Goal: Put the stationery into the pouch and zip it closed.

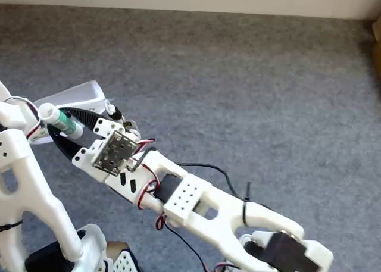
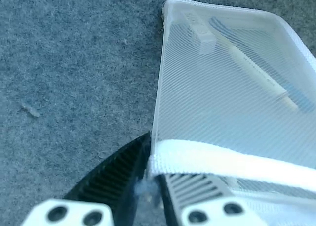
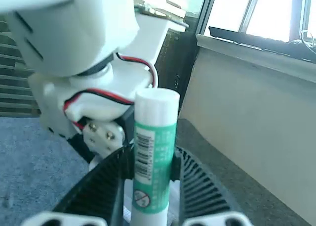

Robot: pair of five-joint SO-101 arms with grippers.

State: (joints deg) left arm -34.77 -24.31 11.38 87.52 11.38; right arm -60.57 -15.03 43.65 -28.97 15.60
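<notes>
The left hand (image 2: 152, 159) is closed tight on the white edge band of the clear mesh pouch (image 2: 217, 102), which has a pen (image 2: 252, 70) inside. At the middle left of the high view, the right hand (image 1: 53, 124) grips a green-and-white glue stick (image 1: 64, 123) between its black jaws. The stick is close to the pouch, above the grey table (image 1: 238, 75).

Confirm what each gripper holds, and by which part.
Left gripper pinches the mesh pouch by its white edge band, near a corner. Right gripper clamps the glue stick around its green-labelled body, white cap end sticking out.
</notes>
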